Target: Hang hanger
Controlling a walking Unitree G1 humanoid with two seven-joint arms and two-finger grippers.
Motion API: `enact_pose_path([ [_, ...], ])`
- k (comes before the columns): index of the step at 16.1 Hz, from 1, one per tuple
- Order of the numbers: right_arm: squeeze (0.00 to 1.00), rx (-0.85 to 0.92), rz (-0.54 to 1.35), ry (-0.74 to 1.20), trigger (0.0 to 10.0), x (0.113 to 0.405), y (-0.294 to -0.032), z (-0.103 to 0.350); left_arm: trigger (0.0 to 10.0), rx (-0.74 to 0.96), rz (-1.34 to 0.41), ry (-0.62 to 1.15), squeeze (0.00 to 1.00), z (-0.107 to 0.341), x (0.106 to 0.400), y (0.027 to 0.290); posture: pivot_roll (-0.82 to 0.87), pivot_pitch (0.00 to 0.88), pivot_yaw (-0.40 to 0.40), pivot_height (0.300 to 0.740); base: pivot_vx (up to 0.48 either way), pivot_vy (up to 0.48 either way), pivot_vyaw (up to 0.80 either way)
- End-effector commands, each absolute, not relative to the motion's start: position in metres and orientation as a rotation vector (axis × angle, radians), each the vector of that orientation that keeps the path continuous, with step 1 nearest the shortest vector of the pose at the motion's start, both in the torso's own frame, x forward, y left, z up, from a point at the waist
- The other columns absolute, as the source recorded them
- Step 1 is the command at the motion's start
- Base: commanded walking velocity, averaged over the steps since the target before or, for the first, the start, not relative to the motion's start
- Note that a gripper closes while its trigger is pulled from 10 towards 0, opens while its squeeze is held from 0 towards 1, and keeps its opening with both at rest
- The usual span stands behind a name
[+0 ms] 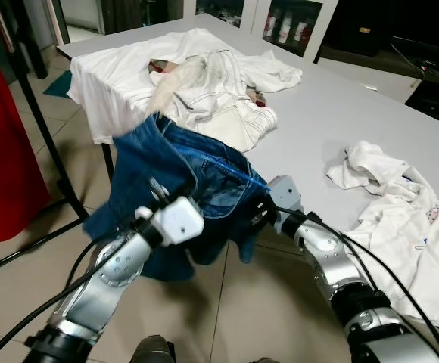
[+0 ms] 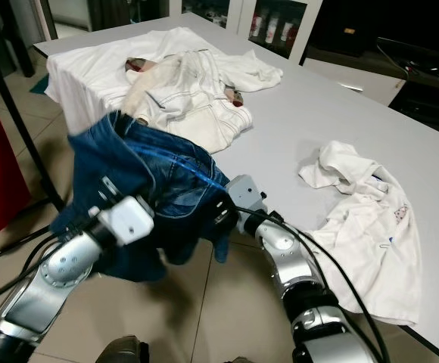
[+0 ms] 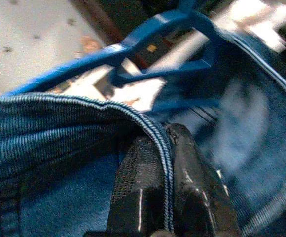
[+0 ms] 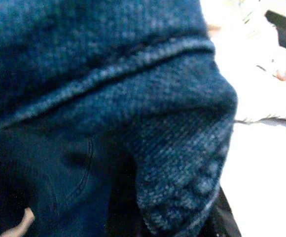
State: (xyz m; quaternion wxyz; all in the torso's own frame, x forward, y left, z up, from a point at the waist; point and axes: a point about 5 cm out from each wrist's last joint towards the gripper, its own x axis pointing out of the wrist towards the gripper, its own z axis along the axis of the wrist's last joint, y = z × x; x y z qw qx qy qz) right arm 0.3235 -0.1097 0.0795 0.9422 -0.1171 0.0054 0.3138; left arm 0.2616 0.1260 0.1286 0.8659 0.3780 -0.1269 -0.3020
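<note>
A pair of blue jeans [image 1: 197, 174] hangs in the air off the near left corner of the grey table [image 1: 340, 113]. A blue hanger [image 1: 227, 168] runs through its waist, and its bars [image 3: 162, 29] cross above the denim in the left wrist view. My left gripper [image 1: 157, 195] is shut on the jeans' waistband, both black fingers [image 3: 138, 187] pinching the stitched hem. My right gripper [image 1: 261, 213] reaches into the other side of the jeans, where the hanger's end points. Denim [image 4: 133, 98] drapes over it and hides its tips.
A heap of white clothes [image 1: 212, 83] covers the table's far left end and droops over the edge. A white shirt [image 1: 393, 204] lies at the right. A red garment [image 1: 0, 166] hangs on a black rack [image 1: 45, 144] to my left. Tiled floor lies below.
</note>
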Motion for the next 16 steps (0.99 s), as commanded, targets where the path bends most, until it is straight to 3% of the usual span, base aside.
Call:
enact_pose_path([
  [1, 0.0, -0.287, 0.644, -0.048, 0.0, 0.333, -0.107, 0.097, 0.0, 0.846, -0.736, -0.216, 0.0, 0.113, 0.254, 0.12, 0.21, 0.019, -0.105, 0.71, 0.0, 0.0, 0.0],
  [9, 0.0, -0.554, 0.737, -0.119, 0.0, 0.328, -0.11, 0.103, 0.0, 1.093, -0.994, -0.11, 0.0, 0.089, 0.239, 0.134, 0.21, 0.013, -0.104, 0.71, 0.0, 0.0, 0.0],
  [16, 0.0, -0.771, 0.723, 0.003, 0.0, 0.322, -0.147, 0.08, 0.0, 1.144, -1.03, -0.103, 0.0, 0.087, 0.234, 0.147, 0.2, 0.014, -0.104, 0.71, 0.0, 0.0, 0.0],
])
